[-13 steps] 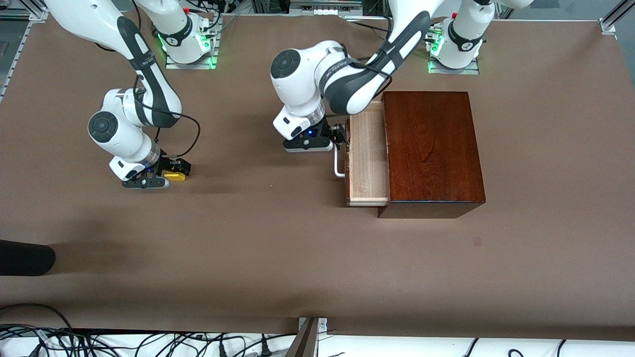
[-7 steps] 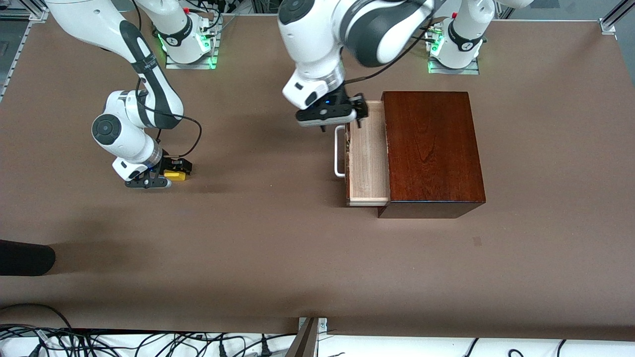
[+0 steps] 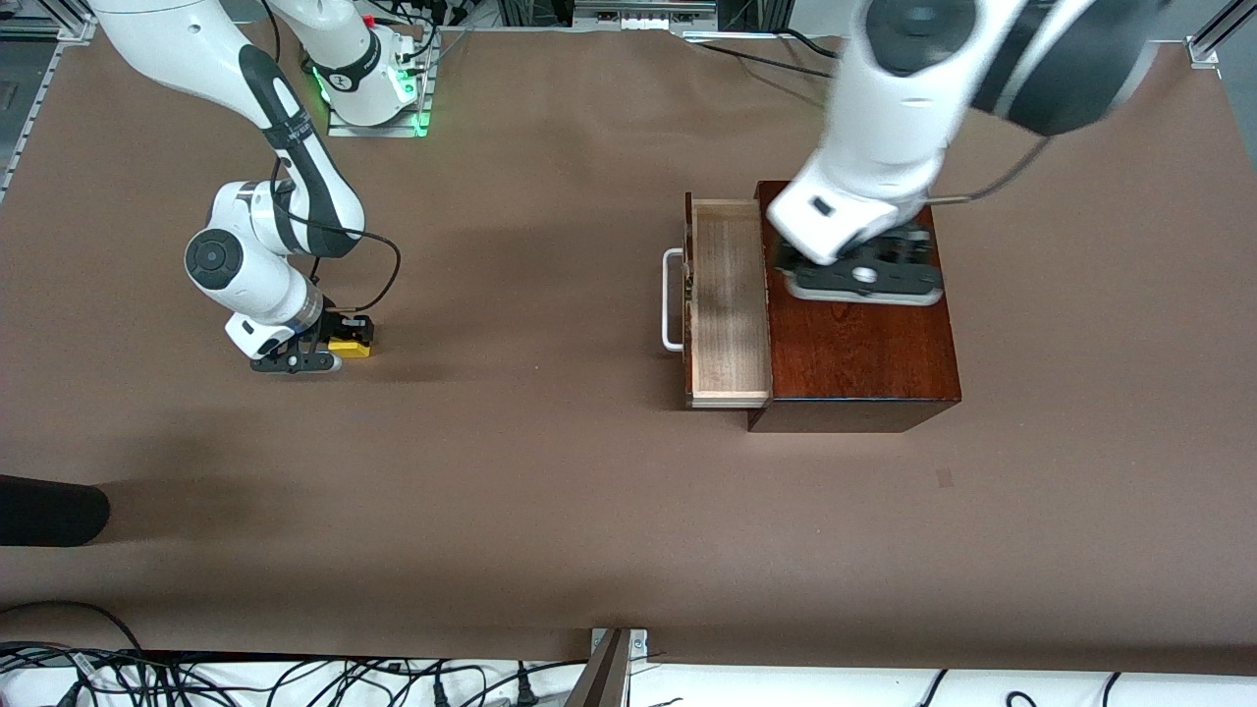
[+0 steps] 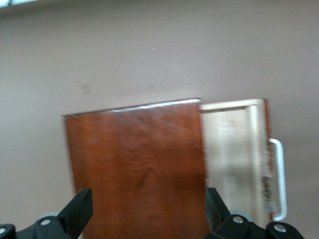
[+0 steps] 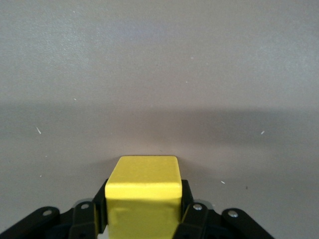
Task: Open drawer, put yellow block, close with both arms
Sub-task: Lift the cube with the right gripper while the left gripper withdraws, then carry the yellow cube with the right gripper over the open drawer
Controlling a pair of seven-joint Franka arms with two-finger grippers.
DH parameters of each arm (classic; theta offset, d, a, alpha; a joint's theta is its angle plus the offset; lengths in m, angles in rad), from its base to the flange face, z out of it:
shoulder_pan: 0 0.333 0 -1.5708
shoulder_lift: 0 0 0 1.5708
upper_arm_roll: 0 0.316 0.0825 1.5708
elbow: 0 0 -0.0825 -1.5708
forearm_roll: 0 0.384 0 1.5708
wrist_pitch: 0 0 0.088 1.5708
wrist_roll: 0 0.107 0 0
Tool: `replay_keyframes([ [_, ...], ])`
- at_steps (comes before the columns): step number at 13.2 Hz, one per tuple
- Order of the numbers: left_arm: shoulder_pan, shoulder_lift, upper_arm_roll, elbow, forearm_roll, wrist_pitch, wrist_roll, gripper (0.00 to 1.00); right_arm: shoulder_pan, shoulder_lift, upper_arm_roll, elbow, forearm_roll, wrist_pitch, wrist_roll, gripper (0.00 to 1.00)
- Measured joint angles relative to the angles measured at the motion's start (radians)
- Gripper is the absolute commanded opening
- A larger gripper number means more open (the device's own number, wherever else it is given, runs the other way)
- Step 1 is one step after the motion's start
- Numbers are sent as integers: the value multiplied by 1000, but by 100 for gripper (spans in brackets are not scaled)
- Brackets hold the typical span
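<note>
The drawer (image 3: 729,304) stands pulled out of the dark reddish-brown box (image 3: 864,344), its pale inside empty, its white bar handle (image 3: 671,299) facing the right arm's end. It also shows in the left wrist view (image 4: 234,154). My left gripper (image 3: 864,275) is open and empty, up over the box top (image 4: 139,164). My right gripper (image 3: 339,349) is shut on the yellow block (image 3: 348,347), low at the table toward the right arm's end. In the right wrist view the block (image 5: 143,196) sits between the black fingers (image 5: 187,209).
The brown table (image 3: 550,471) spreads between the block and the drawer. A dark object (image 3: 49,511) lies at the table's edge at the right arm's end, nearer the front camera. Cables run along the near edge.
My left gripper has let go of the handle, risen and swung from the drawer front to over the box top. The right gripper has come down slightly and closed on the yellow block.
</note>
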Motion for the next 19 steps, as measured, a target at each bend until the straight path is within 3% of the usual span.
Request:
replay_keyframes([
  [2,59,-39,-1,-3,-7,-20,131,100,0,-15,0,13,0,-13,-64,1],
  [5,112,-105,-1,-12,-31,-95,230,100,1,-75,29,86,-3,-170,-127,2],
  [8,165,-172,-2,-105,-55,-114,244,100,11,-134,121,169,-57,-283,-147,2],
  [11,241,-218,-2,-244,-102,-32,314,100,17,-151,229,270,-84,-423,-148,3],
  [13,281,-232,-1,-284,-125,-4,364,100,23,-152,309,349,-95,-497,-149,3],
  [15,306,-234,-1,-289,-142,-2,383,100,69,-151,354,442,-130,-565,-154,2],
  [19,312,-237,-1,-291,-144,-2,385,100,294,-59,364,717,-237,-782,-150,1],
])
